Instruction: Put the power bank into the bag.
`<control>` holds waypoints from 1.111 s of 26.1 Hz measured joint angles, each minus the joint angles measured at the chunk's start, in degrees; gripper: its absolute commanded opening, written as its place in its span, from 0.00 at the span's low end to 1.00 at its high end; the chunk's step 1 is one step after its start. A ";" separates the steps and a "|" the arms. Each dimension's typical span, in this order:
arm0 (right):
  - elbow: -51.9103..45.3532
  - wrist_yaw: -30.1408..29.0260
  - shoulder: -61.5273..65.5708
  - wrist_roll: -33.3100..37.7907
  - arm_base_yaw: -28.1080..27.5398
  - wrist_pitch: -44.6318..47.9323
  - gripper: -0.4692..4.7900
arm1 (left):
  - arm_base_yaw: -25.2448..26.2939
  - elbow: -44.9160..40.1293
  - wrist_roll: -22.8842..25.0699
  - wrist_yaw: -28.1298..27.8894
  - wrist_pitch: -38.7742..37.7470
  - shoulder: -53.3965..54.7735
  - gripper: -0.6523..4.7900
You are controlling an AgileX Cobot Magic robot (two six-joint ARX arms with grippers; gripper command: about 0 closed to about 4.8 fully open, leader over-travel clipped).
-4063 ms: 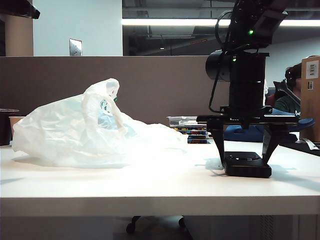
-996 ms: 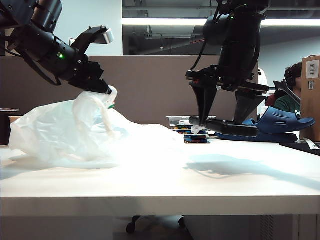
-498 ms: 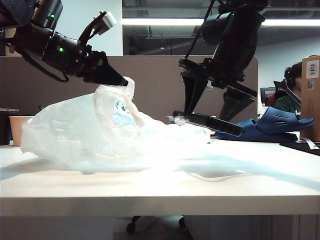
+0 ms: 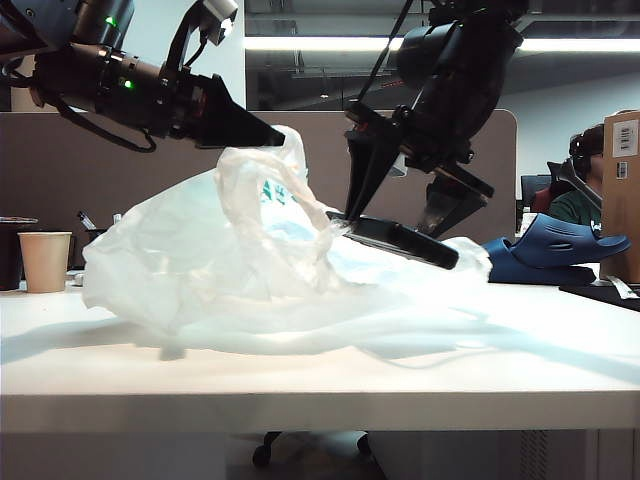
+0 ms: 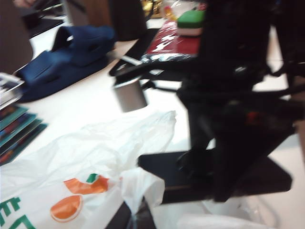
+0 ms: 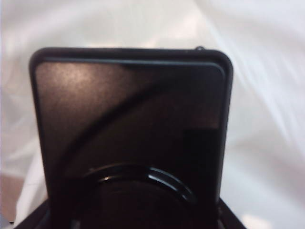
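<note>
the left gripper [image 4: 272, 140], jaws pressed together, seemingly pinches the crinkled translucent white plastic bag's [image 4: 250, 270] handle up, while the right gripper's [image 4: 395, 228] spread jaws clamp the flat black rectangular power bank [image 4: 400, 241] tilted between them.

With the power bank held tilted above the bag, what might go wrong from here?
1. The right gripper holds the power bank tilted above the bag; released here, it may land on the outside.
2. The left gripper pinches only a thin handle, which could slip and close the mouth.
</note>
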 measured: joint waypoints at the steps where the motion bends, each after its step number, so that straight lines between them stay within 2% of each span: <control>1: 0.02 -0.04 0.26 0.02 0.17 0.33 0.67 | -0.11 0.00 -0.02 0.46 0.09 0.00 0.11; 5: 0.00 -0.07 2.01 0.04 0.35 1.05 0.67 | -0.20 0.00 -0.92 2.84 0.26 0.00 0.11; 9: 0.00 -0.20 2.97 1.16 0.33 3.58 0.67 | -0.22 0.00 -1.18 8.24 0.42 0.00 0.11; 14: 0.00 -3.80 2.99 3.85 0.37 8.04 0.67 | -0.22 0.00 -1.25 9.35 0.37 0.00 0.11; 18: 0.00 -4.00 2.99 5.68 0.35 13.18 0.67 | -0.22 0.00 -1.25 11.98 0.39 0.00 0.11; 29: 0.00 -4.00 3.02 7.21 0.31 18.73 0.67 | -0.22 0.00 -2.60 13.33 0.37 0.00 0.11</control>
